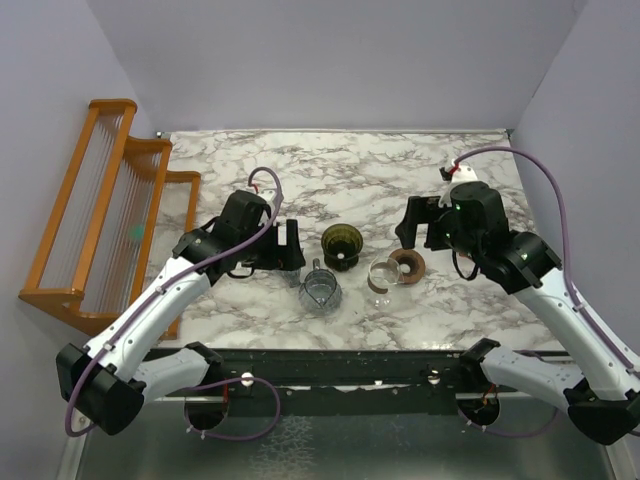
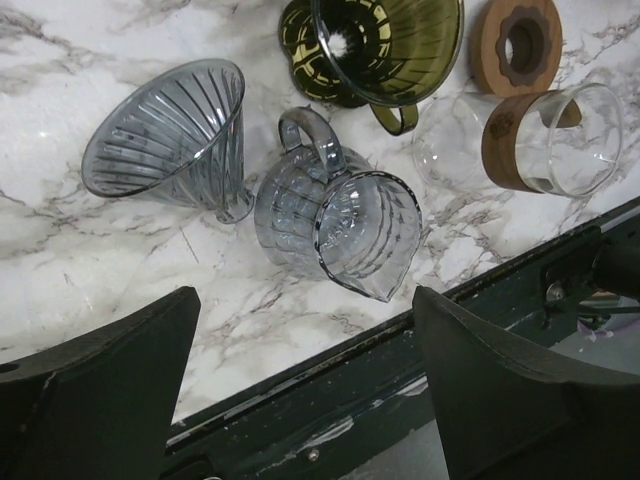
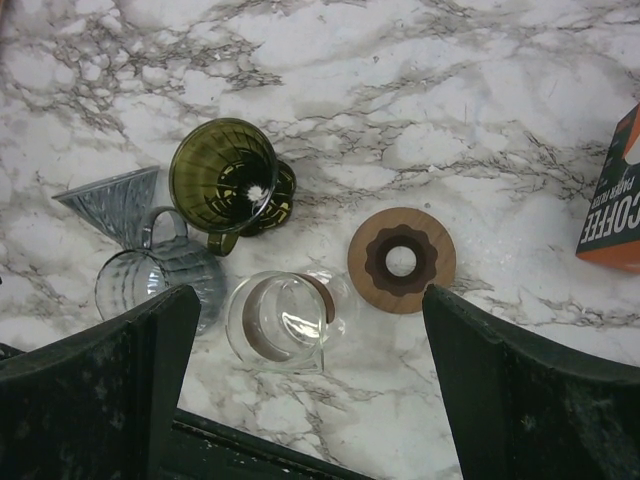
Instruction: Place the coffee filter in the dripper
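Top external shows both arms bent forward, left gripper (image 1: 290,247) and right gripper (image 1: 411,224) empty, fingers apart, flanking the dripper (image 1: 342,244).

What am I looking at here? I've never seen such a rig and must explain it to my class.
A robot's left arm and right arm are mounted on a dark beam along the front edge of a marble table. One picture looks down from above; the other two come from cameras on each wrist, so the dark shapes are the left fingers and right fingers, both open, holding nothing. On the table: an olive-green dripper, a grey cone dripper on its side, a grey glass jug, a clear glass, a wooden ring, and an orange paper-filter box. No loose filter shows.
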